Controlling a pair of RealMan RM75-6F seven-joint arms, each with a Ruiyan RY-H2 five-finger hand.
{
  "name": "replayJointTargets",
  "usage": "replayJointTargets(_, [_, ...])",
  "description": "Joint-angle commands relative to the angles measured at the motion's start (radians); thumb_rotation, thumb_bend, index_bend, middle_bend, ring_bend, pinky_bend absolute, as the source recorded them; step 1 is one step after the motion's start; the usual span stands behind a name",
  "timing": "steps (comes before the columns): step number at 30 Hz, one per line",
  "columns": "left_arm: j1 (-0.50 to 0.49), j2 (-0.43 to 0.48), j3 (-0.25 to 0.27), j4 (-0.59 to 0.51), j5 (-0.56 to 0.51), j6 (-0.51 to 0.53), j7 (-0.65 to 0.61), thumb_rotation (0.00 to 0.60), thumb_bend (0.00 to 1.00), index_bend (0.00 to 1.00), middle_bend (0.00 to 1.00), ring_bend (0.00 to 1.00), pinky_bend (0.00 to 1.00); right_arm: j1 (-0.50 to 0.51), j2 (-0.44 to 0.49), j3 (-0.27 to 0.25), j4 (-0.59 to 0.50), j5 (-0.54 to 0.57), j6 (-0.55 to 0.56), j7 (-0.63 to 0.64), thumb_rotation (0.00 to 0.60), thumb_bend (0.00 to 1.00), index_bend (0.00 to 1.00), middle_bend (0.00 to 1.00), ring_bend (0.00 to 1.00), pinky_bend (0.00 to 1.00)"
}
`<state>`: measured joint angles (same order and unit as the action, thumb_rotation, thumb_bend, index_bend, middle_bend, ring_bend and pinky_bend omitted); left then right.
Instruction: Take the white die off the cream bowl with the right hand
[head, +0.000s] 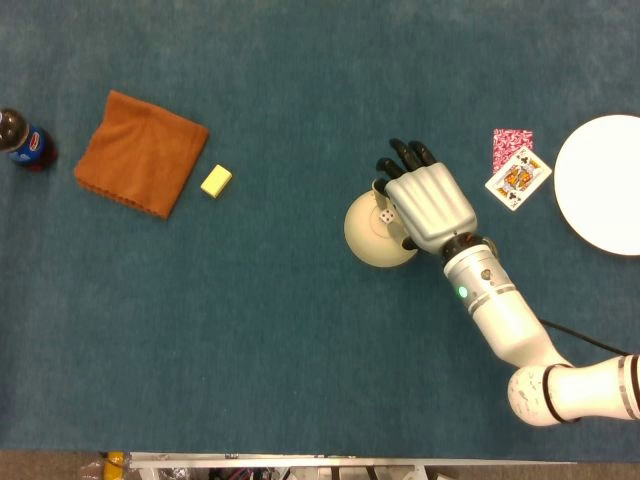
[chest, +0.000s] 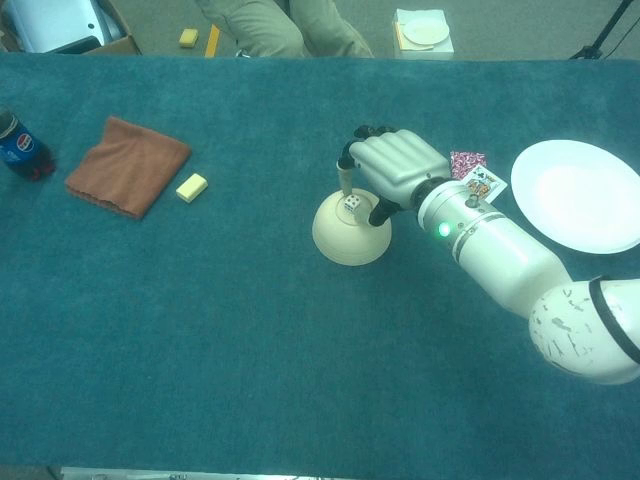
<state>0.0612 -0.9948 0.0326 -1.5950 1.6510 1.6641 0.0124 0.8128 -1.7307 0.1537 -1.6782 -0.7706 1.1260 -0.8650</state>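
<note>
The cream bowl (head: 365, 240) (chest: 345, 240) lies upside down near the middle of the blue table. On its top sits the white die (head: 384, 214) (chest: 352, 203). My right hand (head: 428, 200) (chest: 395, 165) hovers over the bowl's right side, palm down. One finger reaches down just left of the die and the thumb stands just right of it, so the die lies between them. I see no firm pinch on it, and the die still rests on the bowl. My left hand shows in neither view.
An orange cloth (head: 140, 152), a small yellow block (head: 216, 181) and a cola bottle (head: 25, 142) lie at the left. Playing cards (head: 518, 177) and a white plate (head: 605, 185) lie to the right of the hand.
</note>
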Motion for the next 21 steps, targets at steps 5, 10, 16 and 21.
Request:
replayJointTargets(5, [0.000,0.000,-0.001,0.002,-0.003,-0.001,-0.001,0.600,0.34,0.06,0.09,0.03,0.03,0.006,-0.003,-0.006,0.007,0.007,-0.001,0.003,0.600,0.31,0.51,0.26,0.06,0.10])
replayJointTargets(10, [-0.001,0.000,-0.002,0.004,-0.007,-0.004,-0.003,0.600,0.34,0.06,0.08,0.03,0.03,0.006,0.004,0.005,-0.002,-0.004,0.007,0.028,0.600,0.32,0.51,0.26,0.06,0.10])
replayJointTargets(16, [-0.001,-0.001,-0.001,0.006,-0.008,-0.006,-0.003,0.600,0.34,0.06,0.08,0.03,0.03,-0.003,0.038,0.014,-0.048,-0.039,0.028,0.059,0.600,0.32,0.51,0.26,0.06,0.10])
replayJointTargets(21, [-0.001,-0.001,-0.001,0.005,-0.006,-0.007,-0.002,0.600,0.34,0.06,0.08,0.03,0.03,-0.013,0.076,0.018,-0.091,-0.044,0.049,0.070,0.600,0.32,0.51,0.26,0.06,0.10])
